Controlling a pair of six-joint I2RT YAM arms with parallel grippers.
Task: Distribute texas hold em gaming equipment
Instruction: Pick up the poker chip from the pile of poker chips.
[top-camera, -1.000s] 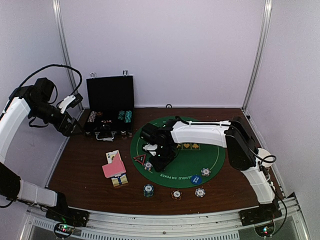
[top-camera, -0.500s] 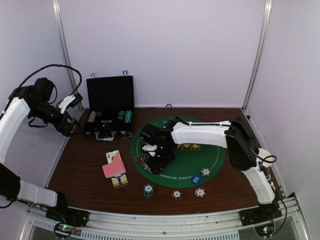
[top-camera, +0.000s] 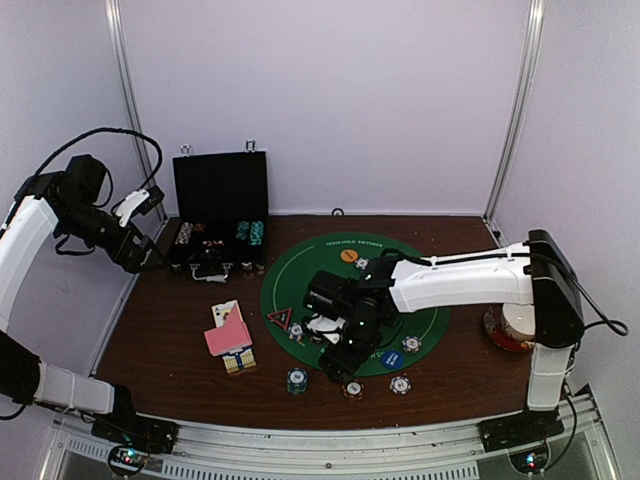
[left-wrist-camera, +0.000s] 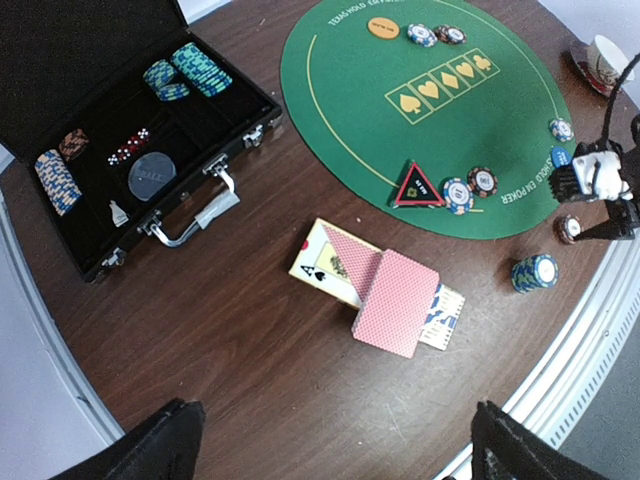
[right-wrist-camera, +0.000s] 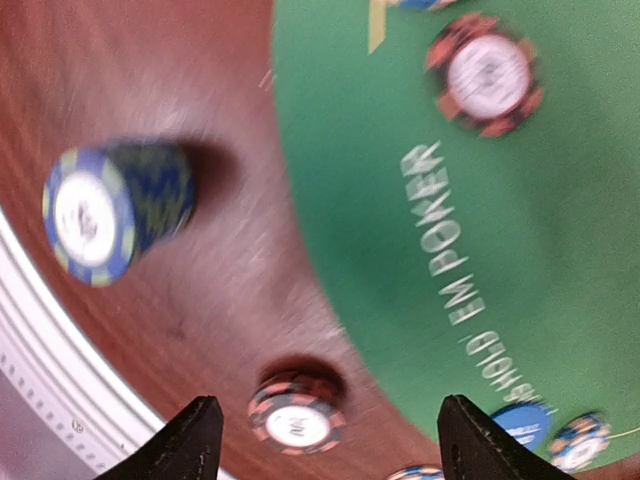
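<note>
Pale walls box in a brown wooden table (top-camera: 160, 340) with a round green mat (top-camera: 300, 270) on it. My right arm reaches across the mat and hides its middle. The right gripper (right-wrist-camera: 325, 405) hangs over the mat's near edge, fingers spread wide and holding nothing. A red chip (right-wrist-camera: 296, 420) lies on bare wood below it, with a teal chip stack (right-wrist-camera: 110, 215) to the left. My left gripper (left-wrist-camera: 335, 415), equally wide and empty, hovers high beside the open black case (top-camera: 220, 200) at far left. Pink-backed cards (top-camera: 228, 338) lie left of the mat, and a cup on a saucer (top-camera: 508, 325) sits to the right.
</note>
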